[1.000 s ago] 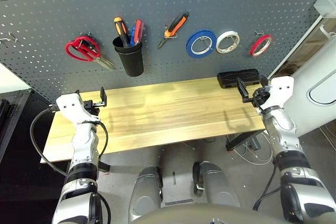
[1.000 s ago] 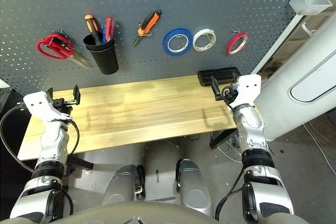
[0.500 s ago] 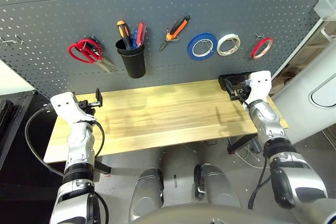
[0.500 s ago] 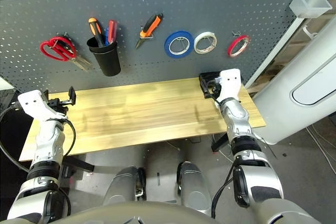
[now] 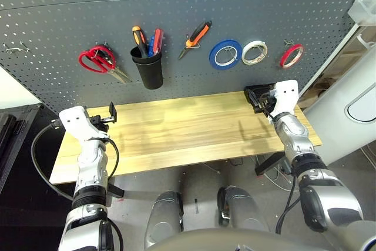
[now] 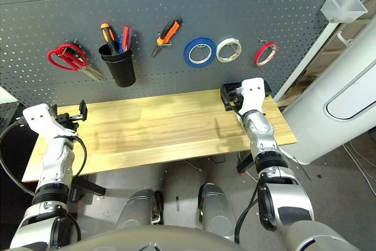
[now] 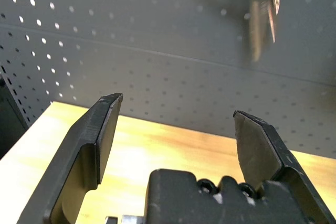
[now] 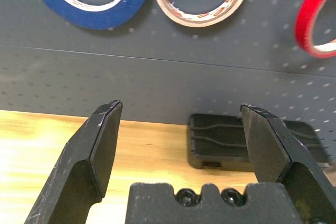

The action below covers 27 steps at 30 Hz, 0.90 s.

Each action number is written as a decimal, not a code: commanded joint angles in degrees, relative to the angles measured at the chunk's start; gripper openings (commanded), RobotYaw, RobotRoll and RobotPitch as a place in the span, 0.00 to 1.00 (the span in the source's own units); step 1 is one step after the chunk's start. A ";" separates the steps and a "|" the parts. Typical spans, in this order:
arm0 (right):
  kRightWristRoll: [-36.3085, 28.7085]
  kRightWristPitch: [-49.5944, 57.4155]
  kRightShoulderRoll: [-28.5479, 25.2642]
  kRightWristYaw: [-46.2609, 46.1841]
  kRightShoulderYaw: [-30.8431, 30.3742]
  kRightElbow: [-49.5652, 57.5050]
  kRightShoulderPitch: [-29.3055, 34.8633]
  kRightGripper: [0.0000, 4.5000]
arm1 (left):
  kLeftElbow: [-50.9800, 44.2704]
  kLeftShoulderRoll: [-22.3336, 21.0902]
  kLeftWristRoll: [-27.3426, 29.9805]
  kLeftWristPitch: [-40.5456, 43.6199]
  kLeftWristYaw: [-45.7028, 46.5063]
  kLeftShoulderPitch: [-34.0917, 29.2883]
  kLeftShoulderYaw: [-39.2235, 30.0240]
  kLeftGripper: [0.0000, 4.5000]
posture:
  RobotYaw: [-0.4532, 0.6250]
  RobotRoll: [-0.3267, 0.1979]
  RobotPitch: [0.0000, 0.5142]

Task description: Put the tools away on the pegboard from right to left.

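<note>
Hanging on the dark grey pegboard [image 5: 70, 22] behind the wooden bench [image 5: 188, 130] are all four tools: the thin red tape ring [image 5: 292, 55] sits on a hook at the far right, the orange-and-black-handled pliers [image 5: 195, 37] hang tilted near the middle, the slim red-handled screwdriver [image 5: 156, 39] stands in the black cup [image 5: 147, 70], and the red-handled scissors [image 5: 97, 61] hang at the far left. Between the pliers and the red ring hang a blue tape roll [image 5: 225, 54] and, just right of it, a white tape roll [image 5: 254, 52]. An orange-and-black screwdriver [image 5: 138, 37] stands in the cup beside the red one. The left tool [image 7: 176, 129] hovers over the left end of the bench with its two black fingers spread wide and nothing between them, facing the pegboard below the scissors' blades. The right tool [image 8: 181, 129] hovers over the right end of the bench, also spread wide and holding nothing, facing the pegboard below the tape rolls. A flat black case [image 8: 252, 140] lies on the bench against the pegboard, just beyond the right tool.
</note>
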State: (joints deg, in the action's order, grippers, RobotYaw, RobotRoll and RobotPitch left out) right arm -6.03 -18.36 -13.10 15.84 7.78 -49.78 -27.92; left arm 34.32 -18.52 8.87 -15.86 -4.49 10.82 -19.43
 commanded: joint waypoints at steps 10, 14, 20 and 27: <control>-0.47 -3.83 -1.07 1.04 0.86 3.01 3.62 1.00 | -1.39 0.99 2.98 -0.54 -1.89 0.65 -1.07 0.99 | 0.42 0.62 0.05; -1.08 -2.18 -0.94 1.32 0.83 4.76 4.55 1.00 | -1.21 1.16 3.40 -0.42 -2.30 0.72 -0.97 0.99 | 0.42 0.62 0.06; -1.48 -1.94 -1.11 1.32 1.04 5.51 5.01 1.00 | -1.36 1.66 3.07 -0.49 -2.51 0.34 -0.47 0.99 | 0.42 0.62 0.07; -2.21 -2.16 -0.79 0.78 1.69 5.63 4.92 1.00 | -1.31 1.89 3.01 -1.34 -2.61 0.28 -0.62 0.99 | 0.42 0.62 0.06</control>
State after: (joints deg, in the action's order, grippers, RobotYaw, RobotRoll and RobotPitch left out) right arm -7.47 -20.73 -14.04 17.27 8.16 -44.68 -23.53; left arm 33.74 -16.98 11.88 -16.28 -6.82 11.59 -20.17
